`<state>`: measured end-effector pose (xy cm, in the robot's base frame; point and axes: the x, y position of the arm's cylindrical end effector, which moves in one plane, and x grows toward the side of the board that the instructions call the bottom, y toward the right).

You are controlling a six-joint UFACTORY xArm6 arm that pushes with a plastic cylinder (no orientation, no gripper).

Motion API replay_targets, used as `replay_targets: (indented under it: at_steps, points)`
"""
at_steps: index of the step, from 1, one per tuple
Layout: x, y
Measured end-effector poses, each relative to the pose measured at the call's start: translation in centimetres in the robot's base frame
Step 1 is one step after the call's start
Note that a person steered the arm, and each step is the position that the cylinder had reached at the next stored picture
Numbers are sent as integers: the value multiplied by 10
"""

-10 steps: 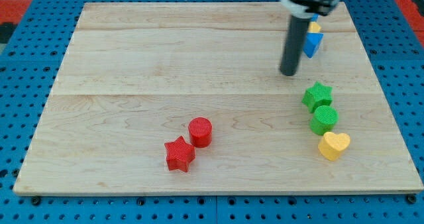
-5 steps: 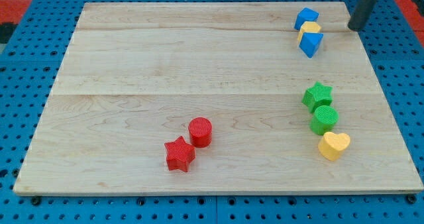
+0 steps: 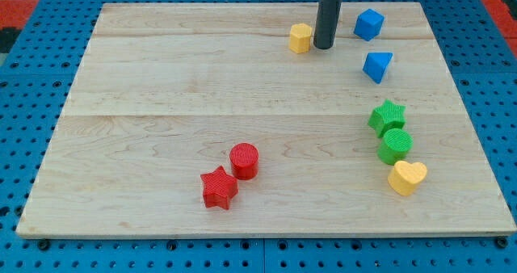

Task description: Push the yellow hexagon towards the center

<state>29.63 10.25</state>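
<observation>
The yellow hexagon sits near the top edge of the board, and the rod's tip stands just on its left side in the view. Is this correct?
Not quite. In the camera view, my tip stands just to the right of the yellow hexagon, not to its left, between it and the blue blocks. The rest holds: the hexagon is near the top edge of the board.

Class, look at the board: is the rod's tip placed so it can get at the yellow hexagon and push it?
Probably yes. My tip stands just to the view's right of the yellow hexagon, with nothing between them; the blue blocks lie further right, out of the way.
</observation>
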Motion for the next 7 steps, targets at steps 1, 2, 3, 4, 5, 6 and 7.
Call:
replay_targets:
  at_steps: [1,2,3,4,5,6,7]
  points:
    - [-42,-16]
    - [-1,-65]
    - [46,-117]
    - [-5,-124]
    - [56,-154]
    - [50,-154]
    - [39,-126]
